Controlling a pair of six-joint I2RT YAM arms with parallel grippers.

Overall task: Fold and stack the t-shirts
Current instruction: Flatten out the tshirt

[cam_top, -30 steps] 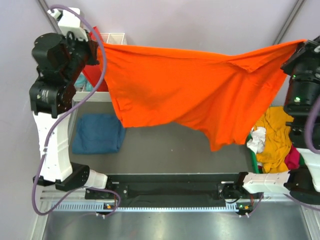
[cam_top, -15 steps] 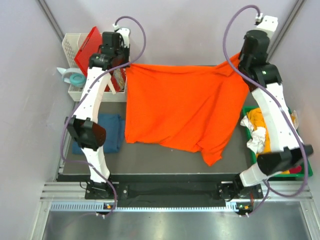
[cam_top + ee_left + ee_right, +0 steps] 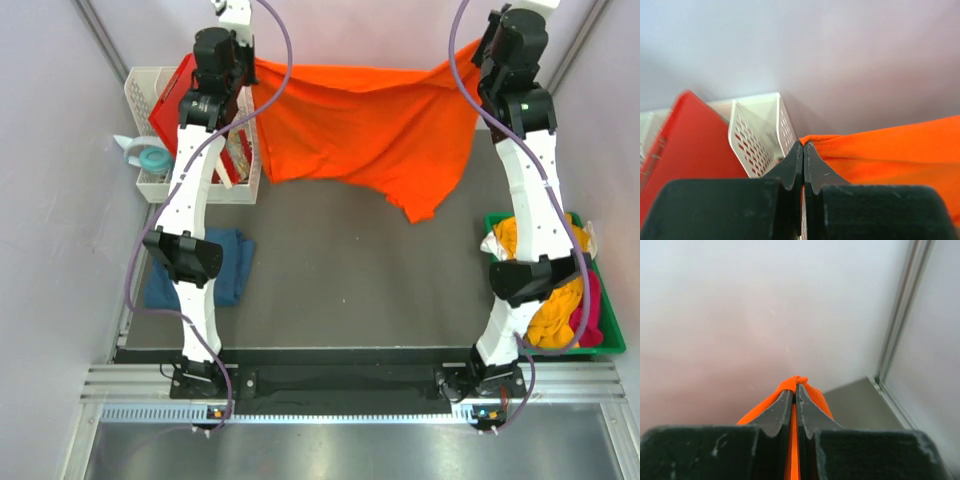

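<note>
The bright orange cloth t-shirt [image 3: 370, 130] hangs spread out in the air over the far end of the dark grey bench [image 3: 350, 280]. It is held up by its two upper corners, and its lower edge sags to a point toward the right. The left gripper [image 3: 803, 146] is clenched on the left corner, with orange cloth pinched between its black fingers. The right gripper [image 3: 796, 384] is clamped the same way on the right corner, a small fold of orange poking out past its tips. Both arms reach up near the back wall.

At the near left of the bench a folded dark teal-blue t-shirt [image 3: 235, 270] lies flat, partly hidden behind the left arm's elbow. At the right edge sits a green plastic bin [image 3: 612, 345] holding a heap of crumpled shirts. One is a mustard-yellow shirt [image 3: 555, 318] and one a pink shirt [image 3: 587, 312]. At the far end there is what looks like a white shirt [image 3: 497, 243], though the right arm covers much of the heap.

At the far left stands a white perforated plastic basket [image 3: 140, 95]. A stiff red plastic board [image 3: 168, 105] leans in it, just beside the orange shirt's left corner.
</note>
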